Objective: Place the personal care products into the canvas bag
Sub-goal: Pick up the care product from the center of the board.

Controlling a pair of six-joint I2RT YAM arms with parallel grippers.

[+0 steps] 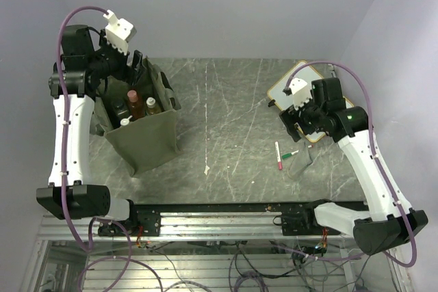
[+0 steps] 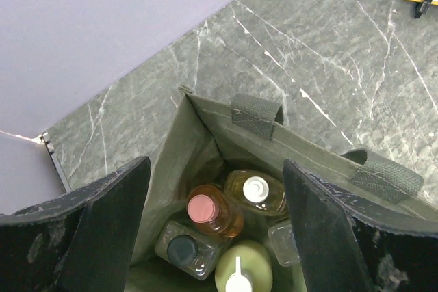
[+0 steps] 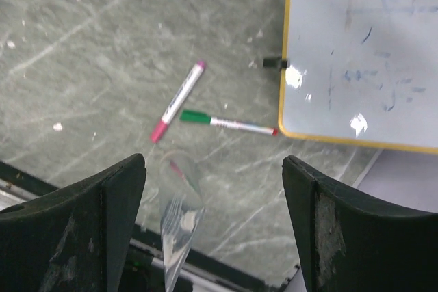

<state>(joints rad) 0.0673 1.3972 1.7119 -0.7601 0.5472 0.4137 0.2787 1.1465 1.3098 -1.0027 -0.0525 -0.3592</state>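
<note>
While both end effectors [image 2: 215,163] [image 3: 213,161] gape empty, five bottles [image 2: 213,213] show inside one canvas bag [image 2: 205,131].

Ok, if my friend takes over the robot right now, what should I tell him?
Left tool: open, empty, above the bag's mouth.
Right tool: open, empty, over the pens beside the whiteboard.
Bottles: five show standing inside the bag; a sixth could be hidden. A clear container shows on the table.
Done: packing five bottles, as far as can be seen.
Left: grasp the clear container with the right tool and pack it, then probably pull both arms back.
</note>
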